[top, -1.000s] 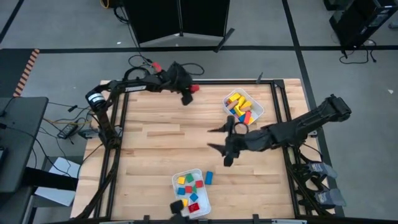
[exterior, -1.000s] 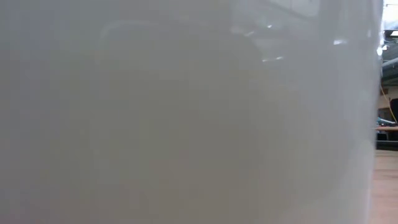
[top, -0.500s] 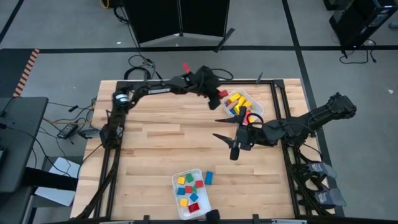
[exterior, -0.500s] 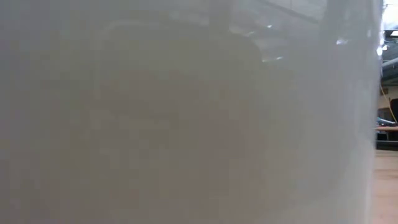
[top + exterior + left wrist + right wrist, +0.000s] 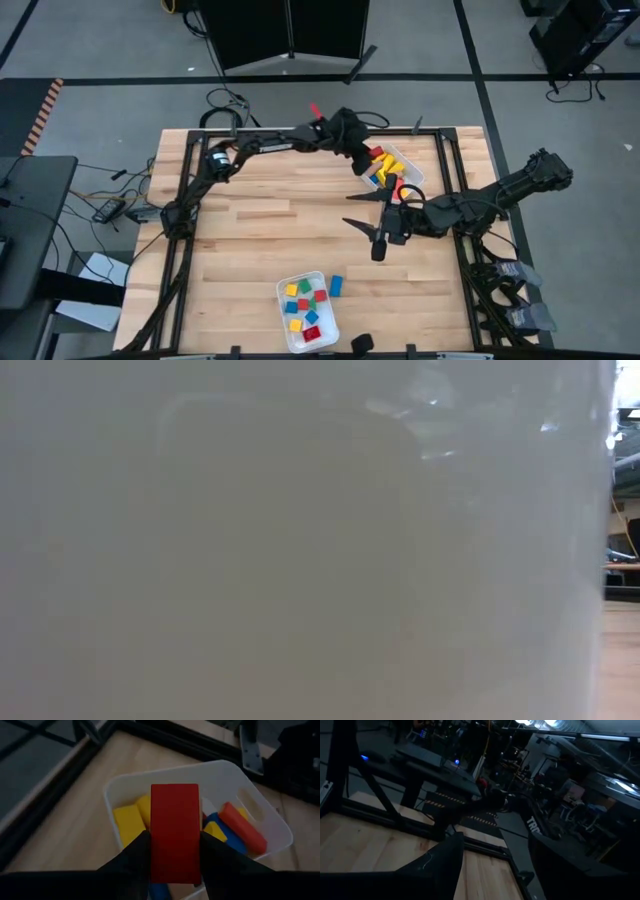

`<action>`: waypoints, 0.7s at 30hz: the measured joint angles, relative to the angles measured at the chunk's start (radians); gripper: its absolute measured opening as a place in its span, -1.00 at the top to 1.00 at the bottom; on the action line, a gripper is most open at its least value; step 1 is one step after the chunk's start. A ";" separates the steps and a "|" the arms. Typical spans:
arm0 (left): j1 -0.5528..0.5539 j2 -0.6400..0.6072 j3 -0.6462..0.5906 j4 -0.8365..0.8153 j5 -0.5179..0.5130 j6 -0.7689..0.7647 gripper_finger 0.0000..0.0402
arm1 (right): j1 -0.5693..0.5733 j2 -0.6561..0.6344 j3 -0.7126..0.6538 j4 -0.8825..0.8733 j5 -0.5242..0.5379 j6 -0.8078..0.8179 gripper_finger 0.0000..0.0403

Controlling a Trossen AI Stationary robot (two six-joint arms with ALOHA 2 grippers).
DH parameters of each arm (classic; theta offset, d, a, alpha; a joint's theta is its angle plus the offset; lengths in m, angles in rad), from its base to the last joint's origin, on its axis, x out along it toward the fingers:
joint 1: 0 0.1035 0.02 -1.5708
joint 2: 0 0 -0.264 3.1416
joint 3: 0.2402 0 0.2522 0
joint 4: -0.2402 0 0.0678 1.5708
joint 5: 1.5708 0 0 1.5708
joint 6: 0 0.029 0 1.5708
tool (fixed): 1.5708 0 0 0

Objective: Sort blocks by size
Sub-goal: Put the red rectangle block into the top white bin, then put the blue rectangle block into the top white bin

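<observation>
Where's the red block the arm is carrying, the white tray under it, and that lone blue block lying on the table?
red block (image 5: 175, 832), left wrist view, its broad face.
white tray (image 5: 165, 774), left wrist view, its rim.
blue block (image 5: 336, 286), high view, its top.

Grey floor (image 5: 90, 40) with dark lines surrounds the wooden table (image 5: 260, 230); a black cabinet (image 5: 290, 30) stands beyond.

The left end effector (image 5: 175, 851) is clamped at the table's far edge, while the right end effector (image 5: 366, 212) seemingly hangs spread mid-table.

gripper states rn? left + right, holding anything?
Left claw: shut on the red wooden block, above the white plastic tray of long blocks.
Right claw: open, empty, above the table.
</observation>
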 joint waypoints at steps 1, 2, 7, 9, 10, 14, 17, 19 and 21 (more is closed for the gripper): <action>0.000 0.008 0.004 0.006 0.015 -0.011 0.32 | 0.000 0.000 0.000 -0.001 0.000 0.001 -0.16; -0.002 0.015 0.006 0.015 0.032 -0.022 0.32 | 0.000 0.000 0.000 0.000 0.000 0.000 -0.16; -0.005 0.019 0.007 0.033 0.051 -0.045 0.24 | 0.000 0.000 0.000 0.000 0.000 0.001 -0.13; -0.007 0.019 0.005 0.018 0.055 -0.035 0.05 | 0.001 0.000 0.000 0.000 0.000 0.001 -0.13; -0.007 0.019 0.004 0.014 0.069 -0.019 -0.06 | 0.001 0.000 0.000 0.001 0.000 0.001 -0.13; -0.007 0.009 0.004 0.011 0.085 0.003 -0.38 | 0.003 0.001 0.000 0.002 0.001 0.001 -0.13; -0.006 0.001 0.004 -0.019 0.076 0.006 -0.46 | 0.004 0.001 0.000 0.004 0.001 0.002 -0.13; 0.000 -0.015 0.003 -0.062 0.055 0.030 -0.44 | 0.005 0.001 0.000 0.003 0.001 0.012 -0.13; 0.010 -0.049 0.003 -0.101 0.039 0.057 -0.36 | 0.011 0.001 0.000 -0.007 0.002 0.038 -0.12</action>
